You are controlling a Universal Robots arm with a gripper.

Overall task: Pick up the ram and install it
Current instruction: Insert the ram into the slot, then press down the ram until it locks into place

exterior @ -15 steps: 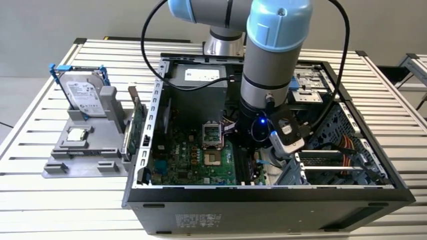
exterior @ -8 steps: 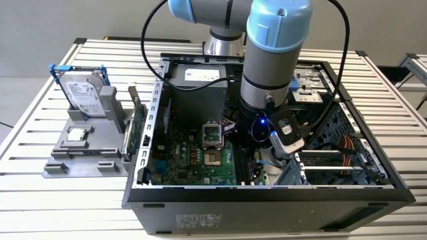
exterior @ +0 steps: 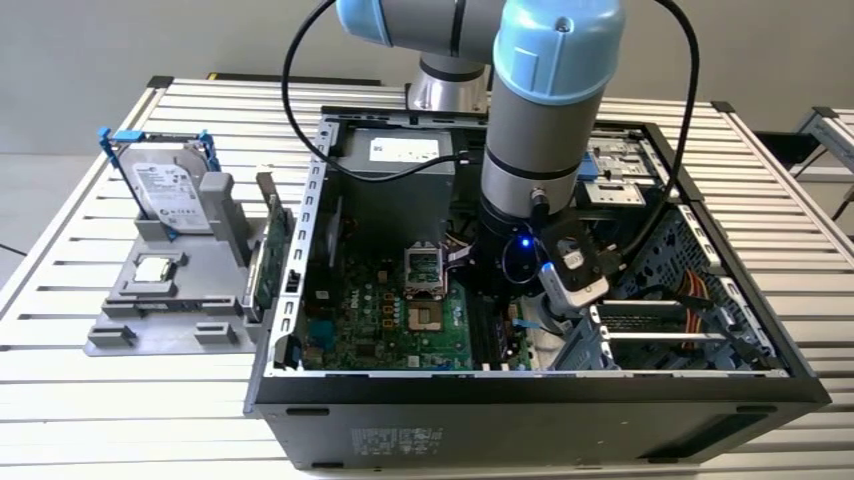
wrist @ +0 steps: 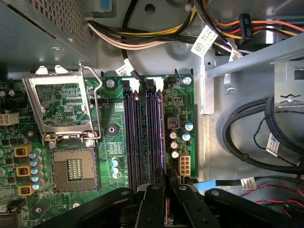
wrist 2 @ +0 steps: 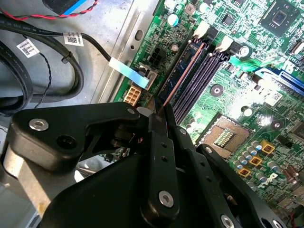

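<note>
The gripper (wrist 2: pixel 159 116) jaws are clenching the ram (wrist 2: pixel 183 71), seating it into the outermost memory slot (wrist: pixel 163 137); pressing straight down seems needed.

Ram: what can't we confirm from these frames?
- Whether the ram is fully seated: both wrist views show it edge-on.
- Its near end: hidden by the jaws in both wrist views.
- The memory slots in the exterior view: partly covered by the arm.
- Slot latch state: too small to tell.
</note>
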